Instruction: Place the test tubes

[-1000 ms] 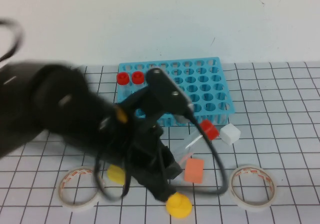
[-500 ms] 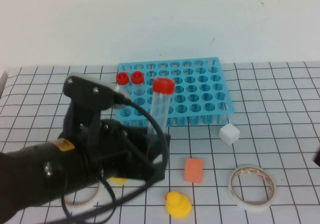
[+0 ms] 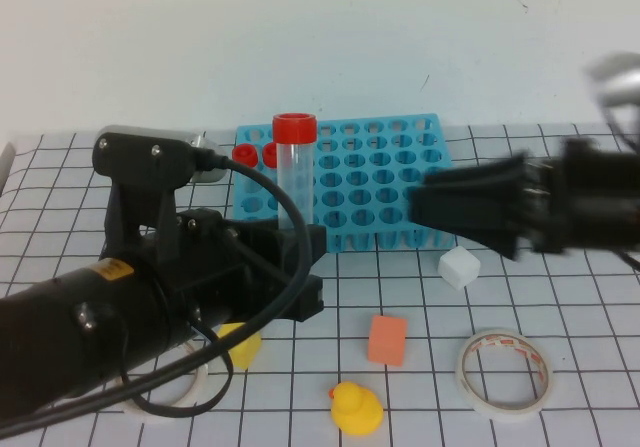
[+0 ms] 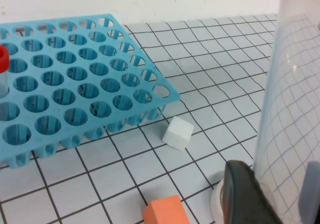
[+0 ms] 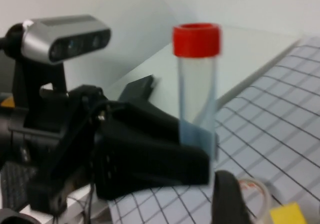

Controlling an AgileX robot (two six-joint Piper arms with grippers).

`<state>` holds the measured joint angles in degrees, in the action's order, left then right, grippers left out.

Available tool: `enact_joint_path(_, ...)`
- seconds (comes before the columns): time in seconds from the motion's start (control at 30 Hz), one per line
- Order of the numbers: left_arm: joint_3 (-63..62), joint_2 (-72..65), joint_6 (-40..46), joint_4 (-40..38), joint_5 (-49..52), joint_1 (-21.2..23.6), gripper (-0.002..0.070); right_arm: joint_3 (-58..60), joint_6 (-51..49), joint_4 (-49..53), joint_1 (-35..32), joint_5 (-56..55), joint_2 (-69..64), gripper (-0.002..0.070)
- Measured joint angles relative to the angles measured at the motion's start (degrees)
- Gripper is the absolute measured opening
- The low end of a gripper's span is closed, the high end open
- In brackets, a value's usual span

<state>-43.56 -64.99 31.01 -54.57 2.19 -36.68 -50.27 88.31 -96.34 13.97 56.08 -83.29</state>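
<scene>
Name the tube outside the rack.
The tube held upright by the left gripper; the other two stand in the rack. Right gripper is by the rack's right end.

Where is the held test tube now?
High view, left of centre: the test tube stands upright in the left pincer by the blue rack's left end; the right pincer hovers near its right end.

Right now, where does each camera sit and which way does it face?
High view: raised on the robot's side, angled down at the table; left pincer at left grips the upright test tube, right pincer at right, by the rack.
Left wrist view: on the left arm, facing rack and white cube past its pad and tube.
Right wrist view: on the right arm, facing the left arm and tube.
All share the tube.
</scene>
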Motion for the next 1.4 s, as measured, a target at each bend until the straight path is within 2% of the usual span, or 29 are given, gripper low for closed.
enact_joint_path(0.17, 0.0, 0.0, 0.0, -0.1, 0.11, 0.0, 0.0216, -10.94, 0.0, 0.0, 5.05, 0.04, -8.12, 0.0421)
enact_joint_path(0.47, 0.0, 0.0, -0.03, -0.1, 0.11, 0.0, 0.0216, -21.06, -2.66, 0.0, 5.77, -0.21, -14.18, 0.0429)
enact_joint_path(0.93, 0.0, 0.0, -0.03, -0.1, -0.91, 0.0, 0.0216, -23.09, -3.9, 0.0, 11.2, 0.24, -14.68, 0.0429)
enact_joint_path(1.4, 0.0, 0.09, -0.03, -0.1, -0.91, 0.0, 0.0216, -23.57, -3.9, 0.0, 13.96, -6.29, -14.7, 0.0409)
